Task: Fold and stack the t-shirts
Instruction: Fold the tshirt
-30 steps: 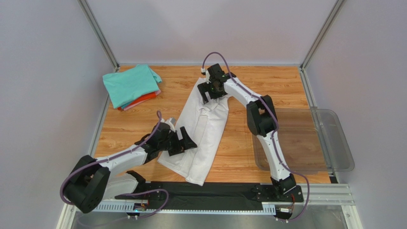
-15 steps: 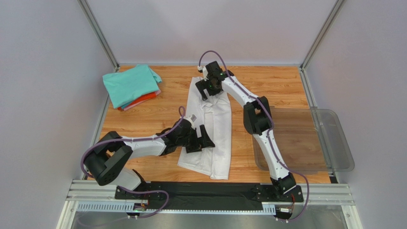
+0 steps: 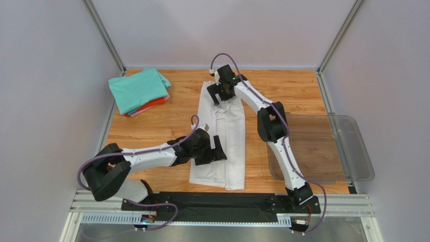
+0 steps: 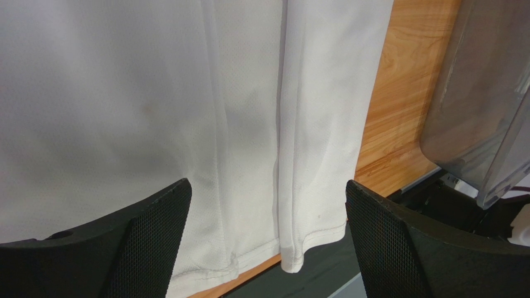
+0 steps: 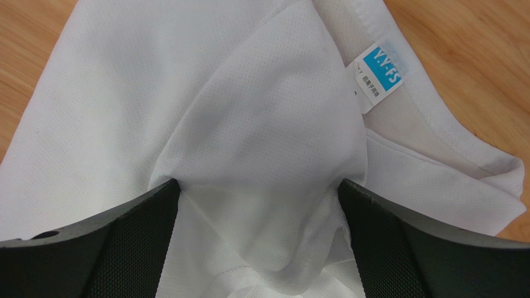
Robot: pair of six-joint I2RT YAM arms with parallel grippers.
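Observation:
A white t-shirt [image 3: 227, 131], folded into a long strip, lies straight down the middle of the table, collar at the far end. My left gripper [image 3: 216, 151] hovers open over its lower half; in the left wrist view the hem [image 4: 261, 257] lies between the spread fingers [image 4: 149, 248]. My right gripper [image 3: 221, 94] stands open over the collar end, where a hump of white cloth [image 5: 261, 155] rises between its fingers [image 5: 385, 248], beside the blue neck label [image 5: 379, 69]. A stack of folded t-shirts [image 3: 139, 89], teal on top of pink and orange-red, sits at the far left.
A clear plastic bin [image 3: 353, 151] stands at the table's right edge, also seen in the left wrist view as the bin [image 4: 479, 93]. A black base rail [image 3: 222, 201] runs along the near edge just below the shirt's hem. Grey walls close off the left, back and right.
The left arm swung right and the shirt's lower end went with it, so the strip turned from slanted to straight. The right gripper shifted slightly farther away at the collar.

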